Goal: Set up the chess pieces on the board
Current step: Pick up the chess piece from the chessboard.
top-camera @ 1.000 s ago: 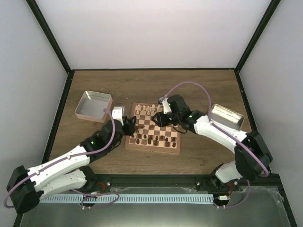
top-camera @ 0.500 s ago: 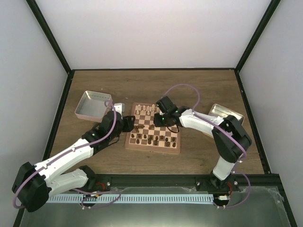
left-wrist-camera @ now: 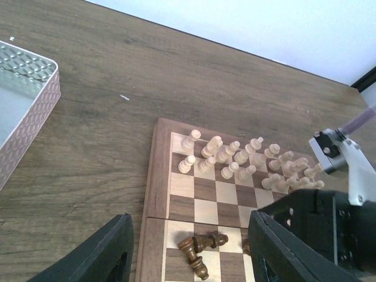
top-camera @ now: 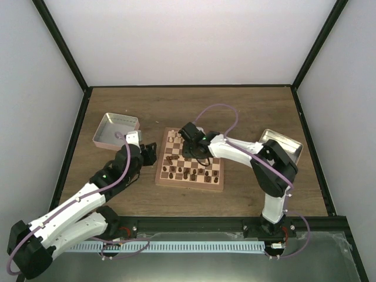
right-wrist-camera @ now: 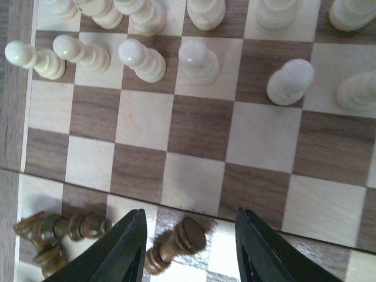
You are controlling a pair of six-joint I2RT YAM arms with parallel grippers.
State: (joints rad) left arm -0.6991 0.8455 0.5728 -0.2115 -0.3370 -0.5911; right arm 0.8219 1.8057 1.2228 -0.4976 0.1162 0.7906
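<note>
Two pincers: the right pincer [right-wrist-camera: 189,249] and the left pincer [left-wrist-camera: 191,252] both stand spread, and neither pinches anything
Just changed, right: we see this arm has swung from the right side of the board [left-wrist-camera: 151,176] to its left-middle, and its fingers have widened; a toppled dark piece [right-wrist-camera: 176,239] lies between them, apparently untouched
Just changed, left: this arm has drawn back off the board and now hovers over its left border, near a heap of fallen dark pieces [left-wrist-camera: 200,247]
Cream pieces [left-wrist-camera: 235,158]: upright in two rows on the far side of the board
Meaning for the task: we judge the cream side is set and the dark side unfinished, since several dark men lie on their sides; the right arm looks lined up to lift one
Board's place: mid-table [top-camera: 176,106], between the left tray [top-camera: 116,130] and the right tray [top-camera: 281,145]
Hidden: from above, the right arm covers the board's middle, and the near dark row is too small to sort; both wrist views cut off the near squares
</note>
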